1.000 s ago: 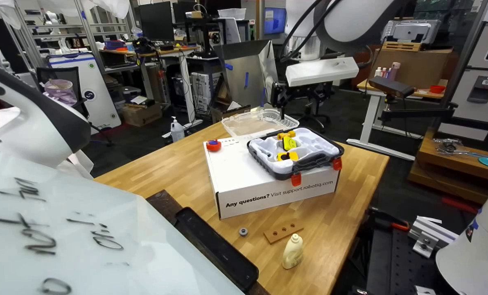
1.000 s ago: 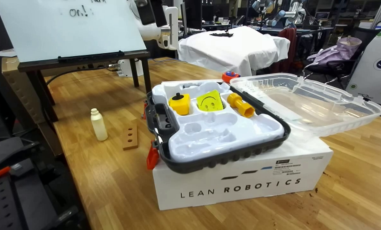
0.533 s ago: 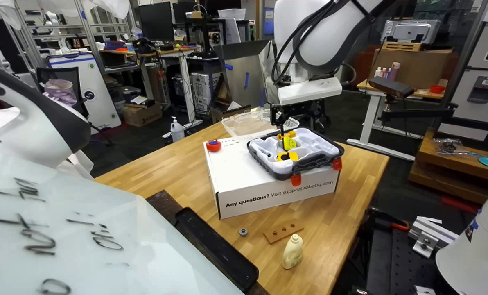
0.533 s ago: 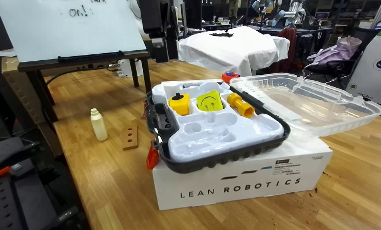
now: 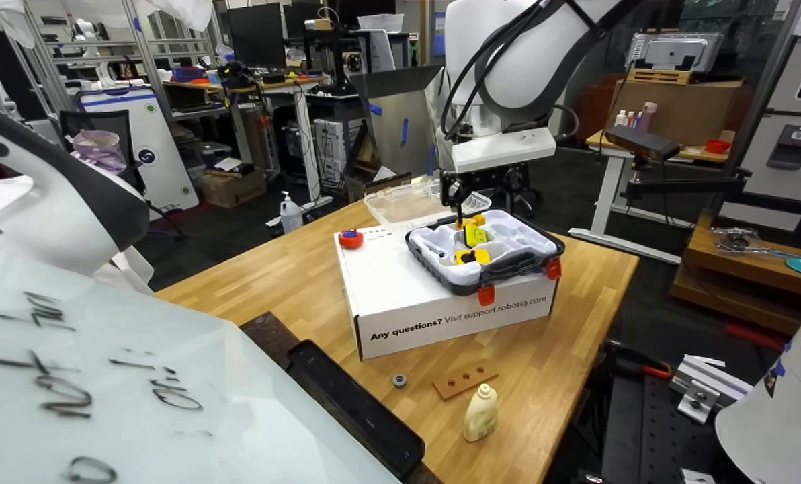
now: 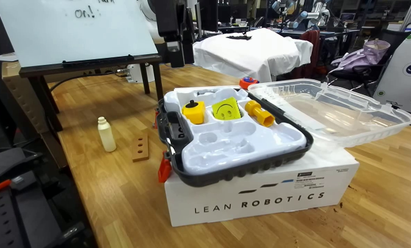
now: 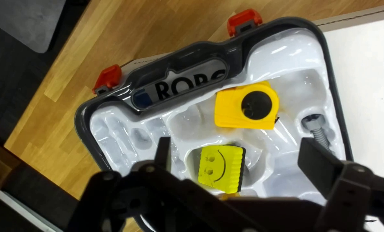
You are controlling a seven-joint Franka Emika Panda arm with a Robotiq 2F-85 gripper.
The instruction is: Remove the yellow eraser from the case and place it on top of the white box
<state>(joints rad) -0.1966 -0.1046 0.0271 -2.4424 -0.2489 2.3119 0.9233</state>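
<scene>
The yellow eraser (image 7: 213,167), a bright block with a smiley face and a dark edge, lies in a pocket of the case (image 7: 285,48). It also shows in both exterior views (image 5: 474,234) (image 6: 226,108). The case has a dark rim, a whitish moulded tray and a clear lid opened flat. It sits on the white box (image 6: 260,203), whose bare top shows in the wrist view (image 7: 369,80). My gripper (image 7: 242,158) is open, empty and above the case. In the wrist view the eraser lies between the fingers, nearer the left one. My gripper also shows in an exterior view (image 6: 182,62).
The tray holds a yellow-and-black block (image 7: 224,109), a yellow bolt-shaped piece (image 6: 259,113) and a metal screw (image 7: 321,137). The clear lid (image 6: 329,103) extends behind. A red toy (image 5: 351,238) is on the box's corner. A cream bottle (image 5: 481,413) and wooden strip (image 5: 465,381) are on the table.
My gripper has come down toward the case over the last second, with a small sideways shift in the last half second. The eraser, case and box have not moved.
</scene>
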